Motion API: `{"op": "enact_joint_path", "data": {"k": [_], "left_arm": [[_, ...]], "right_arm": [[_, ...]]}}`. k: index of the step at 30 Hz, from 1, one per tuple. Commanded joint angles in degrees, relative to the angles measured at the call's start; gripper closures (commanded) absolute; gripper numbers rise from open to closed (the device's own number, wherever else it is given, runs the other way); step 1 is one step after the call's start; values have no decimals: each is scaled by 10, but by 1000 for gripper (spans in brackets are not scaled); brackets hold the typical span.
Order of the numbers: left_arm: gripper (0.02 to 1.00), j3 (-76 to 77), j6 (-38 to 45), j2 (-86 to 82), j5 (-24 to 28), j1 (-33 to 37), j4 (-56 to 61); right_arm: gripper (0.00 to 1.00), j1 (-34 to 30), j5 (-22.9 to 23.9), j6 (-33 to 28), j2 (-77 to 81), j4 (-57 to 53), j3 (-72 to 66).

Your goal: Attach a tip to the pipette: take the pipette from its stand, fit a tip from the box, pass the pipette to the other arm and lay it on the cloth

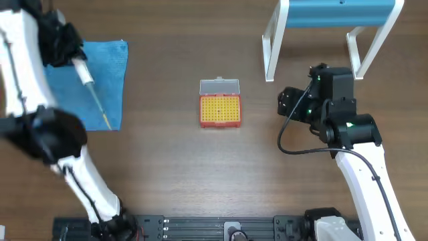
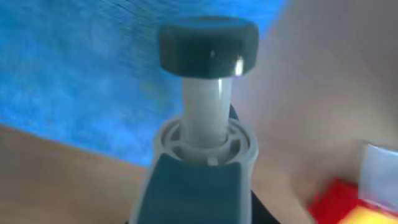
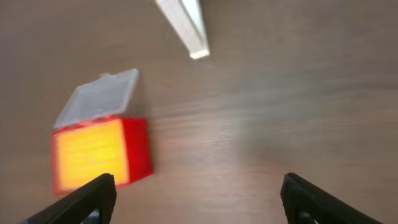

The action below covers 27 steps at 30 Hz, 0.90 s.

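Above the fuzzy blue cloth, a slim, tapered pipette.

Overhead camera stares straight down on the table, arm bases along its bottom edge. Left wrist camera sits tight behind the pipette, with the cloth beneath. Right wrist camera hangs farther off, looking down past the right gripper. All three views catch the tip box.
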Motion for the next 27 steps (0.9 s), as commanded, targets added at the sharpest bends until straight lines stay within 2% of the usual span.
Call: {"op": "enact_joint_path", "data": {"k": [1,2,3,5,7,9,17,19,27], "left_arm": [[993,35,80,138,-165,6,48],[991,35,140,146,-222,9,78],[993,35,175,146,-239,9,96],[991,35,234,146,-236,12,142],[993,34,299,146,-188,13,189],[993,34,314,159,-185,14,245],[991,34,292,207,-145,18,228],[991,31,272,213,-117,24,224],[991,29,270,220,-115,31,207]], "right_arm": [[139,9,46,68,-1,-83,6],[137,37,46,105,1,-87,6],[137,54,46,128,3,-87,6],[139,97,46,179,12,-87,6],[137,124,50,212,19,-84,6],[137,137,92,231,22,-77,6],[137,137,93,248,22,-39,6],[137,137,93,248,22,-39,6],[137,137,93,248,22,-39,6]]}}
